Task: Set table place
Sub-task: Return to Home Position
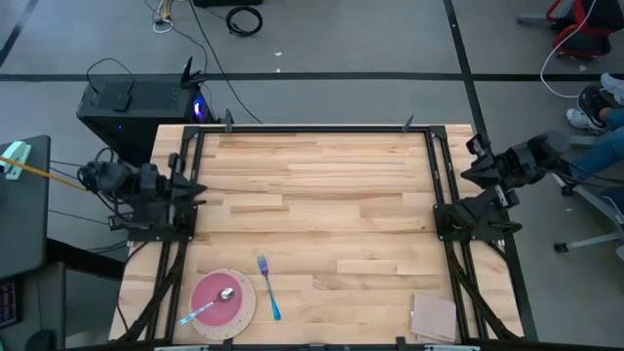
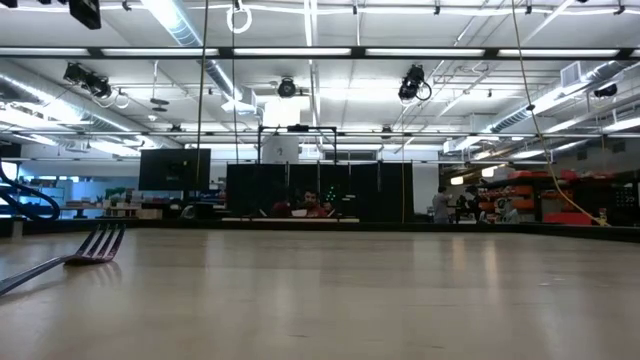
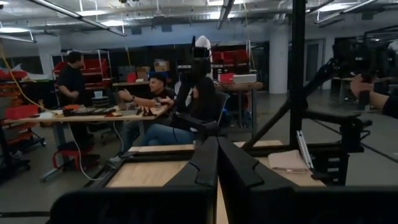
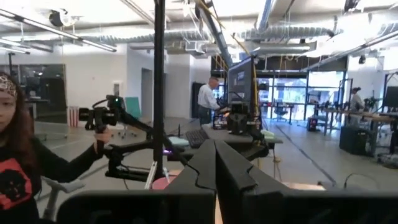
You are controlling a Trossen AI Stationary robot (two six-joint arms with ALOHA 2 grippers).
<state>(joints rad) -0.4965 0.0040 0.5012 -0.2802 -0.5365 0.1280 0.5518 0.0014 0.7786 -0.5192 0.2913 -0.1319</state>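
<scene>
The round speckled plate (image 1: 244,314) rests flat near the table's near-left corner. The pink bowl (image 1: 214,300) stands on it. The spoon (image 1: 225,293) lies with its head in the bowl, and its pale handle sticks out over the rim toward the near left. The fork (image 1: 268,289) with the teal handle lies flat on the table just right of the plate; its tines show in the low view (image 2: 97,244). My left gripper (image 3: 217,148) is shut and empty at the table's left edge. My right gripper (image 4: 214,149) is shut and empty at the right edge.
A tan square pad (image 1: 433,317) lies at the near-right corner. Black rails (image 1: 322,129) frame the table's sides. Bare wood (image 1: 322,195) spans the middle and far part of the table. People sit and stand in the room beyond.
</scene>
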